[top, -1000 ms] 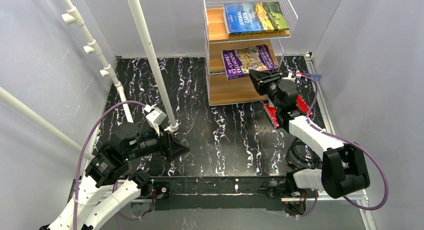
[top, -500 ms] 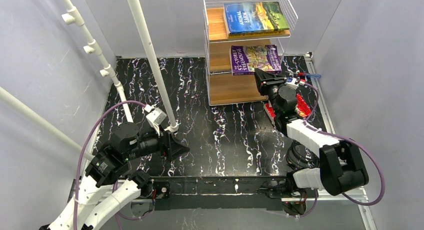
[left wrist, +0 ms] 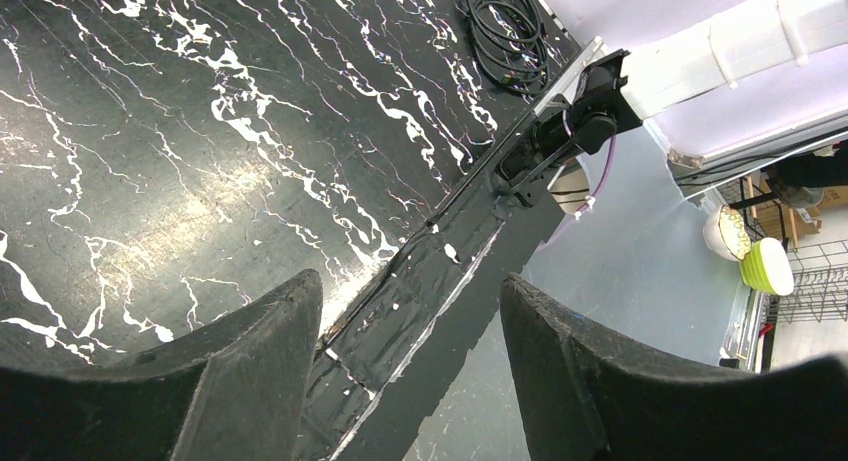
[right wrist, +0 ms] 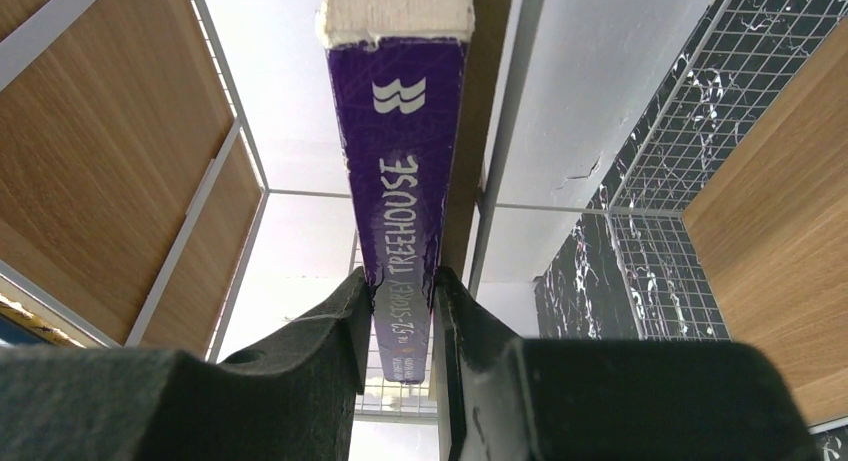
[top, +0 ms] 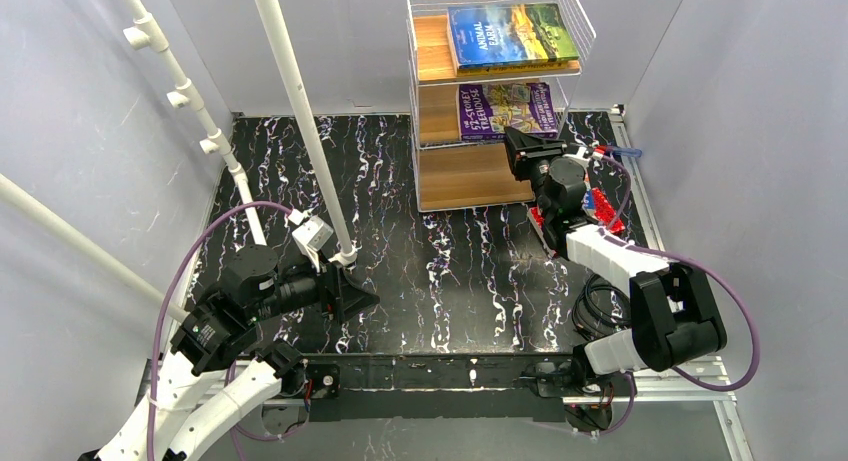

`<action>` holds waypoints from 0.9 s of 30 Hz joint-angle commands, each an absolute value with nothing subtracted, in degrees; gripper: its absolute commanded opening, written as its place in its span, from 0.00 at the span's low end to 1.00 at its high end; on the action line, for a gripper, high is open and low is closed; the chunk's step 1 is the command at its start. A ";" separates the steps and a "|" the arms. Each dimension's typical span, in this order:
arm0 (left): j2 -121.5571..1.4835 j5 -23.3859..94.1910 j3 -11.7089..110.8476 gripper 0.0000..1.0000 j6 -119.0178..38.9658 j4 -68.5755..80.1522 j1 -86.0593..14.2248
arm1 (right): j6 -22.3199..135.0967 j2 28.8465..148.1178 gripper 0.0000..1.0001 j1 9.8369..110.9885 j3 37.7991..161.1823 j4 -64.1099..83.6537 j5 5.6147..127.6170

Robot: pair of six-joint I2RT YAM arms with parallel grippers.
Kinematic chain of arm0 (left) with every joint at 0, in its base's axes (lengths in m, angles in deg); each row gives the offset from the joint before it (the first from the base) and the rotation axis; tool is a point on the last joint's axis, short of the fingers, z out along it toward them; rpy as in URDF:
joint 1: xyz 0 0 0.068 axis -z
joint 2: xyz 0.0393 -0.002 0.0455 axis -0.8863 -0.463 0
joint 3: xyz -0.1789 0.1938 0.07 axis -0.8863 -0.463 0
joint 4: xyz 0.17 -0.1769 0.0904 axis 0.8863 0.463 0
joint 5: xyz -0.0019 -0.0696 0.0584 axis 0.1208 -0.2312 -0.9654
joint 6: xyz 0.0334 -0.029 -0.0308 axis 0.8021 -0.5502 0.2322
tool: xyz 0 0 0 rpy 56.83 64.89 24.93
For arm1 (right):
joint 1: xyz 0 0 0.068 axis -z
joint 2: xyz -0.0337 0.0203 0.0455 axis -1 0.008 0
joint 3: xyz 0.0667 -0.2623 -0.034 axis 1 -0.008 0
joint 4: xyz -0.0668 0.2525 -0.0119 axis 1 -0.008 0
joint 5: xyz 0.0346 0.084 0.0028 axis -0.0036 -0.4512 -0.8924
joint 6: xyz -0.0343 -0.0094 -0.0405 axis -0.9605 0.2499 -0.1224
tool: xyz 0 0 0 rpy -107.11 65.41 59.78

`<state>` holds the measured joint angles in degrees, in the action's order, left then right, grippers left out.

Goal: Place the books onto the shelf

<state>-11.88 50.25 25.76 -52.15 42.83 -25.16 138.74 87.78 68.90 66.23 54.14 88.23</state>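
While the right jaws are clamping the purple Treehouse book (top: 505, 110) at its spine, the book is lying flat in the middle tier of the shelf (top: 437, 116), at 12 o'clock from them, long axis running 9-to-3. The left jaws are gaping empty at 7 o'clock.

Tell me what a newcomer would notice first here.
First comes the purple book, clamped by its spine in the right gripper and level with the middle tier of the shelf at the far right. Above it, Animal Farm lies flat on the top tier. The left gripper hangs open and empty at the near left, beside a white pole.
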 commanded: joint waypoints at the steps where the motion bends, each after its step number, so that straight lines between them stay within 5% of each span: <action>1: -12.30 50.65 26.21 0.63 -51.00 43.68 -24.98 | 137.26 86.54 0.06 68.82 70.79 55.70 90.40; 3: -12.44 50.74 26.35 0.64 -50.87 43.70 -24.98 | 137.04 86.43 0.09 68.80 71.36 54.05 90.42; 10: -12.58 50.87 26.51 0.63 -50.69 43.73 -24.98 | 137.44 86.44 0.67 68.83 71.45 52.38 89.46; 13: -12.55 50.87 26.62 0.63 -50.68 43.68 -25.02 | 137.55 85.57 0.83 68.85 71.16 51.20 89.04; 20: -12.45 51.01 26.62 0.63 -50.83 43.70 -24.98 | 136.00 80.66 0.98 68.81 70.21 44.51 88.61; 27: -11.59 51.03 26.20 0.64 -51.03 43.85 -24.98 | 132.97 73.45 0.99 69.49 68.73 34.28 88.11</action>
